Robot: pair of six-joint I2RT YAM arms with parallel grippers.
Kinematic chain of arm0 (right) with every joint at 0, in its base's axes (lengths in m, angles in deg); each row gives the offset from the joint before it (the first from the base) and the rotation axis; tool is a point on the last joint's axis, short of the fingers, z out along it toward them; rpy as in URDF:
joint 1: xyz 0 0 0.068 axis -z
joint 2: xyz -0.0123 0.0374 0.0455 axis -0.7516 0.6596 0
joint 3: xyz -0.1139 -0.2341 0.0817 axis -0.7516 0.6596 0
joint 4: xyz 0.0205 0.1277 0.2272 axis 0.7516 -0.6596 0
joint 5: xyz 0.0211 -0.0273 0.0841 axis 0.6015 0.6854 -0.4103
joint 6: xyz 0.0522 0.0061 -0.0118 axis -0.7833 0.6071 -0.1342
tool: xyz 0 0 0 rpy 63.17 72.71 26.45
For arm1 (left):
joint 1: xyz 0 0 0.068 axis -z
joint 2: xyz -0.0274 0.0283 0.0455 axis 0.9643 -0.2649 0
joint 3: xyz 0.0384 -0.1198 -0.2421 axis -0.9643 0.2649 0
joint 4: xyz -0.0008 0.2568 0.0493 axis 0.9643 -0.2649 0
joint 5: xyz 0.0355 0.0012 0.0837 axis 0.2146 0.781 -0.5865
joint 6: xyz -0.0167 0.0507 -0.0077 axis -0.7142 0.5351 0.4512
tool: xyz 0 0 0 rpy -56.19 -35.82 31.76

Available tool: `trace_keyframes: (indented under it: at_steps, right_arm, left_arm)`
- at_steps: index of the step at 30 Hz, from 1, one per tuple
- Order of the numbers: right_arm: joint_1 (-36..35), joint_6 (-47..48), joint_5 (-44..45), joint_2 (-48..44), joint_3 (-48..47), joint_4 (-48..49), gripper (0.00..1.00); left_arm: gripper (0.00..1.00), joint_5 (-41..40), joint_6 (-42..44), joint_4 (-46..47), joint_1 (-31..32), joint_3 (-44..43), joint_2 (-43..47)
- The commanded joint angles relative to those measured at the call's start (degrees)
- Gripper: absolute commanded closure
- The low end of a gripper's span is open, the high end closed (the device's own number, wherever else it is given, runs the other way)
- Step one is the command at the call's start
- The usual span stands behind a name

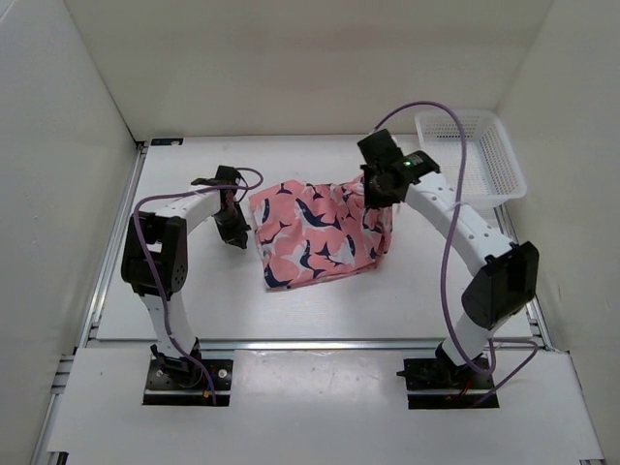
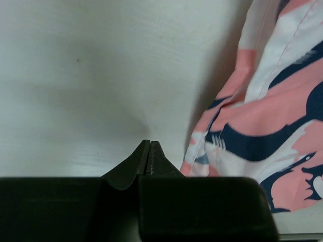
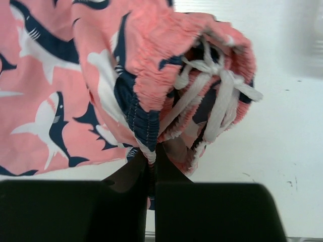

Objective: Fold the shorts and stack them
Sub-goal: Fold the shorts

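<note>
The salmon-pink shorts (image 1: 315, 237) with navy-and-white sharks lie rumpled in the middle of the table. My right gripper (image 3: 151, 161) is shut on the shorts' gathered elastic waistband (image 3: 146, 126), lifting that edge; the white drawstring (image 3: 217, 96) hangs beside it. From above, the right gripper (image 1: 378, 199) sits at the shorts' right end. My left gripper (image 2: 149, 143) is shut with nothing between its tips, over bare table just left of the shorts' hem (image 2: 262, 126). In the top view the left gripper (image 1: 233, 232) stands beside the shorts' left edge, apart from the cloth.
A white mesh basket (image 1: 475, 155) stands at the back right of the table. White walls enclose the table on three sides. A metal rail (image 1: 310, 342) runs along the near edge in front of the arm bases.
</note>
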Motion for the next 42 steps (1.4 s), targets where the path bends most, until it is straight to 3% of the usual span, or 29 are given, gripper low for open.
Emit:
trace_keyframes:
  at_steps: [1,7,19,35,36,37,39,40,42]
  right_arm:
    - [-4.3,-1.7,3.7,3.2,-4.9,-3.7,1.0]
    - [-10.2,-3.5,4.3,8.8,-11.9,-5.0,1.0]
    - [-19.0,-4.0,2.5,22.6,-28.5,-6.3,1.0]
    - [-21.4,-6.3,-16.6,34.6,-35.9,6.2,1.0]
    - [-21.4,-6.3,-18.7,34.6,-34.2,10.0,0.96]
    - [-21.4,-5.6,-21.1,33.7,-33.1,11.9,0.76]
    - [-21.4,-4.5,-22.2,30.6,-30.6,14.7,0.57]
    - [-21.4,-4.5,-22.2,29.0,-26.9,15.8,0.38]
    - [-21.4,-3.0,-22.2,22.6,-21.5,20.1,0.27]
  left_arm:
    - [0.9,2.0,0.9,3.2,0.6,-2.7,-2.3]
    - [0.9,2.1,2.6,3.8,0.6,-4.5,-7.5]
    - [0.9,3.2,2.6,4.4,0.6,-5.5,-9.3]
    - [0.9,3.8,2.6,4.9,0.6,-6.1,-10.5]
    - [0.9,3.8,2.6,4.9,0.6,-6.1,-11.0]
    - [0.9,3.8,2.6,4.9,0.6,-6.1,-11.0]
    - [0.9,4.3,2.6,4.9,0.0,-6.1,-11.0]
    - [0.9,4.3,2.6,4.9,0.0,-6.1,-11.0]
    - [0.9,4.3,2.6,4.9,0.0,-6.1,-10.4]
